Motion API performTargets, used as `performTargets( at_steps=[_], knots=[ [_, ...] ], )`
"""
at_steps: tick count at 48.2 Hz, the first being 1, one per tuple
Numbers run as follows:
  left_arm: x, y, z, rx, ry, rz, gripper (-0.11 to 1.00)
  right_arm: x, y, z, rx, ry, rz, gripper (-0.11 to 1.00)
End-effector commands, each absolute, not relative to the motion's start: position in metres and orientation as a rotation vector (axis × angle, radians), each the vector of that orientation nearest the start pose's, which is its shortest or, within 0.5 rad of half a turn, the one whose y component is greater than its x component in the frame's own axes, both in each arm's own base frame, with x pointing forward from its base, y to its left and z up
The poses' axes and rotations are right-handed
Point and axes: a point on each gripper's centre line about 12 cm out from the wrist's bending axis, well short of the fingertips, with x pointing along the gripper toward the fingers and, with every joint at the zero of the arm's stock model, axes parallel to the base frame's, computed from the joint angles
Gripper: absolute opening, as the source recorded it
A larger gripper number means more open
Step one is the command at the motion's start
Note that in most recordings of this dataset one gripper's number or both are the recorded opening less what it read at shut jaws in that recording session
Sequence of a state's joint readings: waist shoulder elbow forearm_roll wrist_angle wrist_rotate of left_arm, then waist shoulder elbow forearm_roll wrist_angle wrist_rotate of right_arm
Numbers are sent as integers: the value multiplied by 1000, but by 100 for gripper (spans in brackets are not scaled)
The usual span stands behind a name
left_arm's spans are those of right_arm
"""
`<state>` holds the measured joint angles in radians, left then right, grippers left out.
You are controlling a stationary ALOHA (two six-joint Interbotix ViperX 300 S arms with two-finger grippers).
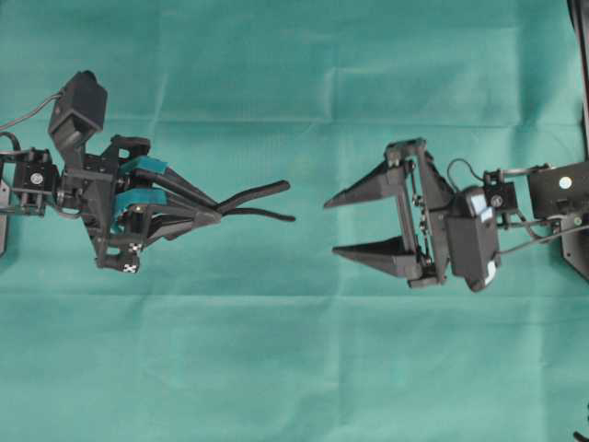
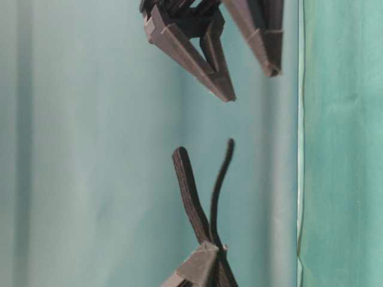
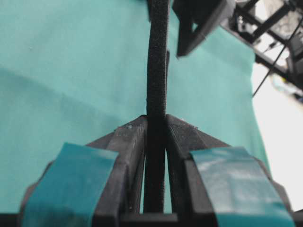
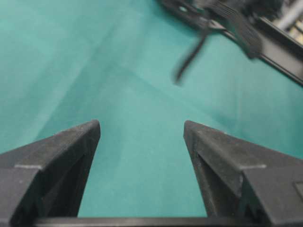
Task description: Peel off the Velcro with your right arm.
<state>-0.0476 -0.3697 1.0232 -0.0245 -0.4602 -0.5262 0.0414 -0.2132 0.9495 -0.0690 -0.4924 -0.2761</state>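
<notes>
The Velcro (image 1: 262,191) is a black strap sticking out of my left gripper (image 1: 216,214), which is shut on its base. Its two layers splay apart at the free end, the wide layer (image 2: 190,191) and the thin layer (image 2: 218,185) forming a narrow V. In the left wrist view the Velcro (image 3: 157,71) rises edge-on from between the teal-taped fingers (image 3: 71,179). My right gripper (image 1: 330,227) stands open, facing the strap's free ends with a small gap, touching nothing. From the right wrist the Velcro (image 4: 189,59) shows blurred ahead, beyond the open right gripper (image 4: 142,125).
A green cloth (image 1: 294,368) covers the whole table, with faint fold lines. Both arms hover above it. A dark frame (image 1: 582,74) runs along the far right edge, and the right arm's base (image 1: 561,198) sits there.
</notes>
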Motion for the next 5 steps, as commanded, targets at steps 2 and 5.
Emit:
performTargets(
  at_steps=[2, 5],
  knots=[
    [301, -16, 230, -506, 179, -2, 10, 330, 15, 216, -321, 182, 92, 36],
    [300, -15, 227, -481, 190, 0, 10, 327, 14, 217, -312, 178, 83, 35]
  ],
)
